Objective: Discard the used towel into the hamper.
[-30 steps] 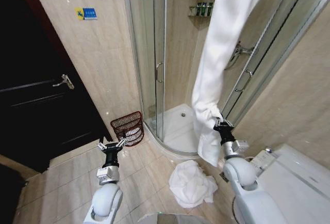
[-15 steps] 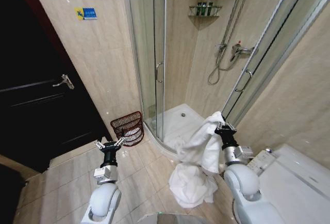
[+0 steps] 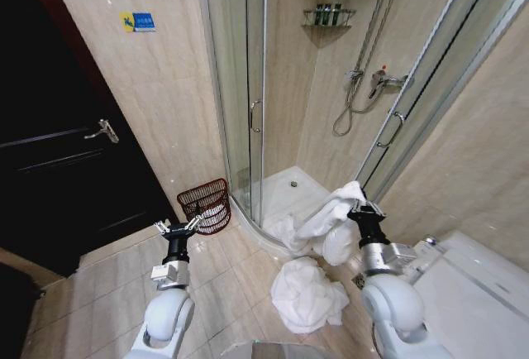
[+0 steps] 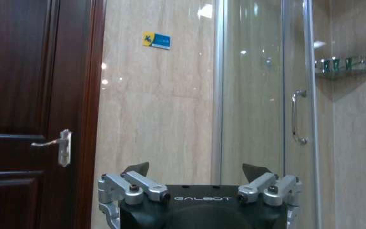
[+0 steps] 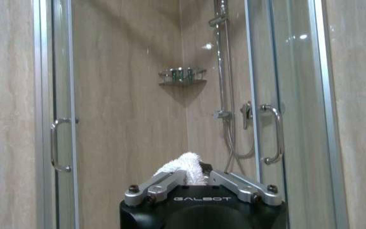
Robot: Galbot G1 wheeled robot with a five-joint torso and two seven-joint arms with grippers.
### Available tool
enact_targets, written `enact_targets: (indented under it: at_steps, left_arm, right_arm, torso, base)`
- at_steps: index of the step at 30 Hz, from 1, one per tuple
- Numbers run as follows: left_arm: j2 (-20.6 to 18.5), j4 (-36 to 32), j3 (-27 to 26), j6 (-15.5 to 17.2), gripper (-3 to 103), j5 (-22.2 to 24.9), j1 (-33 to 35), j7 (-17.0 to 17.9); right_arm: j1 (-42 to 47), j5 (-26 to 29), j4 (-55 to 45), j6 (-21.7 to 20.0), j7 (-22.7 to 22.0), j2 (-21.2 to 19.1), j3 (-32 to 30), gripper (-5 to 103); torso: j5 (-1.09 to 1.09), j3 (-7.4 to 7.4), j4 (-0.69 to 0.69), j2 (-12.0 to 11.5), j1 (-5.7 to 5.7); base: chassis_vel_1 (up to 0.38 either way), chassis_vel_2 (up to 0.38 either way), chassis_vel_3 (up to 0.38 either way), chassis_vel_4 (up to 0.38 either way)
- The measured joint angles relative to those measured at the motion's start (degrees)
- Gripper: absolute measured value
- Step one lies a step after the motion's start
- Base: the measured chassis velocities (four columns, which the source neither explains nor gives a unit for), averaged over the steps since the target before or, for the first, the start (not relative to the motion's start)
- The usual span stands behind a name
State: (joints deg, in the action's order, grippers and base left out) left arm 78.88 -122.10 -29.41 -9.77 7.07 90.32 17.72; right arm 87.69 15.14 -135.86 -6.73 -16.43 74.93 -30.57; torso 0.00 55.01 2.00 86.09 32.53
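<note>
A: White terry, noted first. The towel [image 3: 331, 214] is pinched in the right gripper [image 3: 364, 209], at the open shower doorway, by the raised shower tray [image 3: 285, 198]. The cloth drapes from the fingers toward the robot's left and down, sagging onto the tray's curved rim.

B: Grip confirmed from the wrist?

A: Yes. In the right wrist view the right gripper [image 5: 189, 174] has both fingers closed on a tuft of the towel [image 5: 184, 167], which pokes up between them.

B: Second white heap on the floor?

A: A separate crumpled cloth [image 3: 307, 293] lies on the tiles just below the held towel. Whether the two touch is hard to judge from the head view; they look just apart.

B: Left arm?

A: The left gripper [image 3: 178, 228] is held about level over the floor tiles, fingers spread wide, holding nothing. The left wrist view agrees: the left gripper [image 4: 196, 174] shows both fingertips splayed apart, facing the beige wall and the glass shower door [image 4: 259, 95].

B: Hamper position?

A: The hamper [image 3: 207, 204], a reddish-brown wire basket, stands on the floor against the wall, between the dark door [image 3: 58, 152] and the shower glass. It is just beyond the left gripper and well apart from the right one. Something pale shows through its bars; I cannot tell what.

B: Anything else?

A: The toilet [image 3: 471, 284] sits at the robot's right.
</note>
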Motion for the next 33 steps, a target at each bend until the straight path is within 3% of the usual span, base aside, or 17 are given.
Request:
enact_targets:
  at_steps: [6, 11, 17, 20, 27, 33]
  left_arm:
    - [-0.27, -0.31, 0.26, 1.05, 99, 0.73, -0.97, -0.44]
    - [0.07, 0.51, 1.10, 1.33, 96, 0.87, -1.72, -0.84]
    - [0.20, 0.43, 1.32, 1.66, 100, 0.94, -1.87, -0.87]
    - [0.22, 0.17, 0.79, 1.72, 100, 0.96, -1.57, -0.84]
    - [0.70, -0.04, 0.01, 1.32, 100, 0.88, -0.15, -0.78]
    - [0.75, -0.15, 0.26, 1.33, 100, 0.68, -0.29, -0.78]
  right_arm:
    - [1.34, 0.11, -3.89, -0.80, -0.18, -0.94, -1.65, 1]
    - [1.56, 3.53, -7.65, -2.96, -2.68, -4.87, -4.85, 1]
    - [2.51, 7.10, -7.75, -3.80, -4.50, -7.71, -8.04, 1]
    - [1.50, 12.29, -7.75, -5.82, -5.32, -10.17, -12.35, 1]
    - [1.04, 18.48, -7.71, -6.19, -5.26, -14.90, -21.98, 1]
    - [5.07, 19.53, -7.59, -5.75, -2.60, -13.23, -24.89, 1]
  torso:
    - [0.01, 0.00, 0.00, 0.00, 0.00]
    - [0.00, 0.00, 0.01, 0.00, 0.00]
    - [0.02, 0.00, 0.00, 0.00, 0.00]
    - [0.02, 0.01, 0.00, 0.00, 0.00]
    - [0.00, 0.00, 0.01, 0.00, 0.00]
    - [0.01, 0.00, 0.00, 0.00, 0.00]
  base:
    - [0.000, 0.000, 0.000, 0.000]
    - [0.000, 0.000, 0.000, 0.000]
    - [0.000, 0.000, 0.000, 0.000]
    - [0.000, 0.000, 0.000, 0.000]
    - [0.000, 0.000, 0.000, 0.000]
    - [0.000, 0.000, 0.000, 0.000]
